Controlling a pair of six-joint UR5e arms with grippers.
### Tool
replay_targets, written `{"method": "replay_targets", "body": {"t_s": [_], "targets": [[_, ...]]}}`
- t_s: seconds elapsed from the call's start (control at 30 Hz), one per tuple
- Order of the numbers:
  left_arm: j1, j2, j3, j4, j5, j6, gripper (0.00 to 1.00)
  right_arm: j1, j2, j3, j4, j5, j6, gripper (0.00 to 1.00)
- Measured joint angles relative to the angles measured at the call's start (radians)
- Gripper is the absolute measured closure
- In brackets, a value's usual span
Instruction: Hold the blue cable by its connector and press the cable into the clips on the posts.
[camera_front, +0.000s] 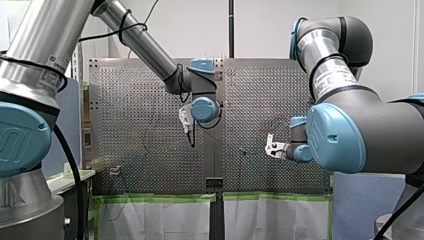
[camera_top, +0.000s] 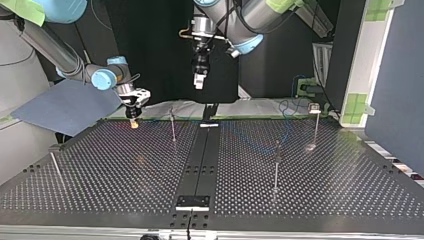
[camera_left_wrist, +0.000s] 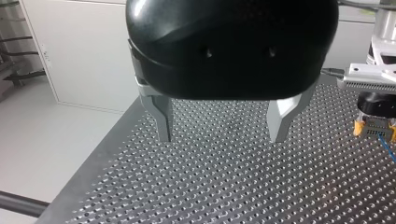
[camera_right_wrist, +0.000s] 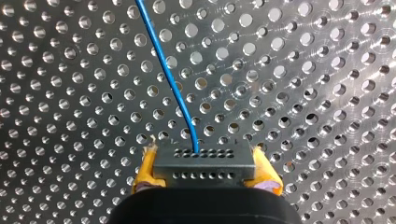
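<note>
My right gripper (camera_right_wrist: 203, 158) has its yellow pads shut on a black connector (camera_right_wrist: 203, 169). The blue cable (camera_right_wrist: 169, 79) runs from the connector ahead over the perforated table. At the top view's left this gripper (camera_top: 134, 121) hangs low, just above the table's far edge. My left gripper (camera_left_wrist: 221, 138) is open with nothing between its metal fingers; it hovers high above the table's far middle (camera_top: 198, 84). From the left wrist view, my right gripper (camera_left_wrist: 371, 125) and a bit of cable (camera_left_wrist: 385, 148) show off to the side. Thin posts (camera_top: 172, 124) (camera_top: 276, 162) (camera_top: 315, 122) stand on the table.
Another post (camera_top: 54, 164) stands near the table's edge at the top view's left. A black rail (camera_top: 200, 165) runs down the middle of the perforated table (camera_top: 125, 175). A blue sheet (camera_top: 65, 105) hangs beyond the far left corner.
</note>
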Motion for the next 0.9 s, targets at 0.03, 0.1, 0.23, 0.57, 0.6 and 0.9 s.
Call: {"method": "replay_targets", "body": {"t_s": [0.03, 0.1, 0.23, 0.57, 0.6, 0.9], "targets": [[0.0, 0.008, -0.008, -0.001, 0.0, -0.002, 0.0, 0.0, 0.0, 0.0, 0.0, 0.0, 0.0, 1.0], [0.0, 0.027, -0.027, -0.004, 0.001, -0.004, 0.0, 0.0, 0.0, 0.0, 0.003, 0.002, -0.001, 1.0], [0.0, 0.066, -0.066, -0.007, 0.003, -0.006, 0.0, 0.0, 0.0, 0.0, 0.013, 0.013, -0.007, 1.0], [0.0, 0.163, -0.163, -0.009, 0.027, -0.013, 0.0, 0.0, -0.01, 0.0, 0.06, 0.058, -0.048, 1.0], [0.0, 0.176, -0.176, -0.009, 0.031, -0.015, 0.0, 0.0, -0.017, 0.0, 0.068, 0.064, -0.052, 1.0], [0.001, 0.194, -0.268, -0.006, 0.059, -0.022, 0.0, 0.0, -0.091, 0.001, 0.116, 0.081, -0.066, 1.0]]}}
